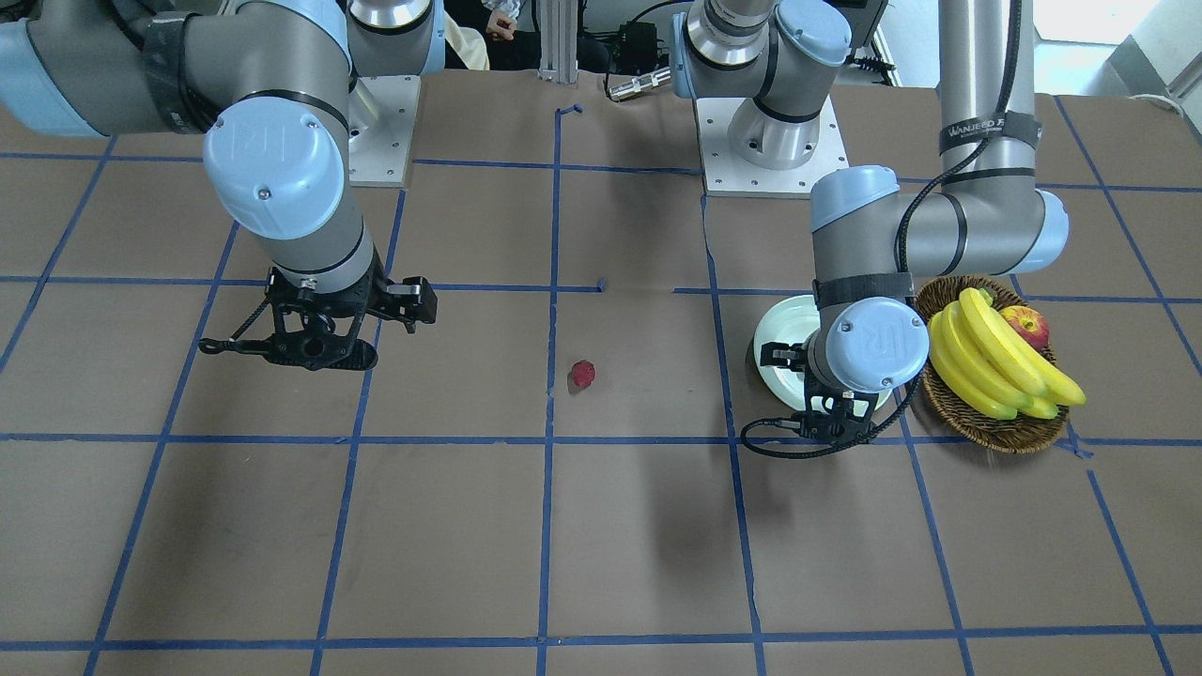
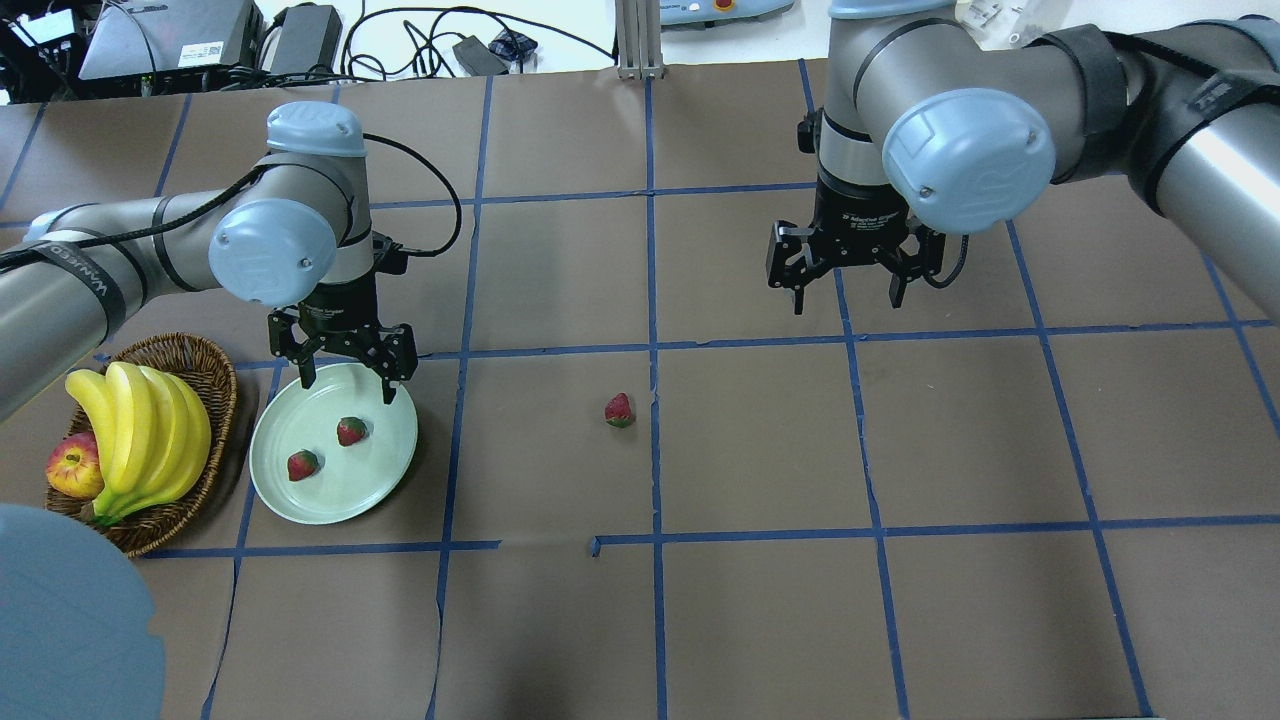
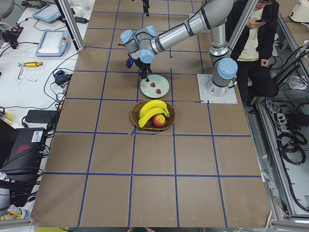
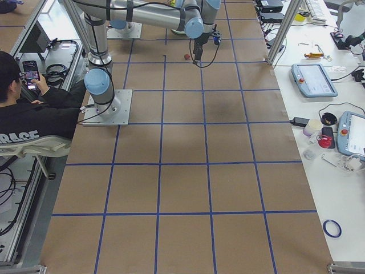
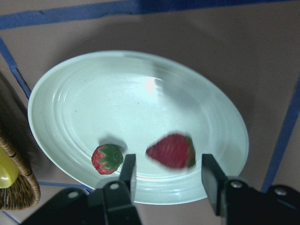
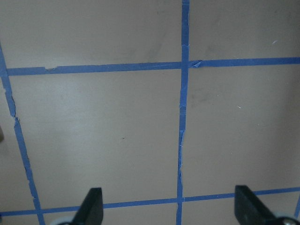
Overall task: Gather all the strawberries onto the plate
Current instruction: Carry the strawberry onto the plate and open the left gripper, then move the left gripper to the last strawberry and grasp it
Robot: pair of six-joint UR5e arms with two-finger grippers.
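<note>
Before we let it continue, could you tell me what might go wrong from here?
The strawberry under the open left gripper looks blurred, perhaps rolling; it might leave the plate. The last strawberry lies between both arms, so the left and the right gripper could clash reaching for it.

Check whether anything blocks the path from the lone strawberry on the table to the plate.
Nothing visible does. The strawberry lies on the bare table, and only flat blue tape lines lie between it and the plate. The left gripper, open, hangs over the plate's rim.
</note>
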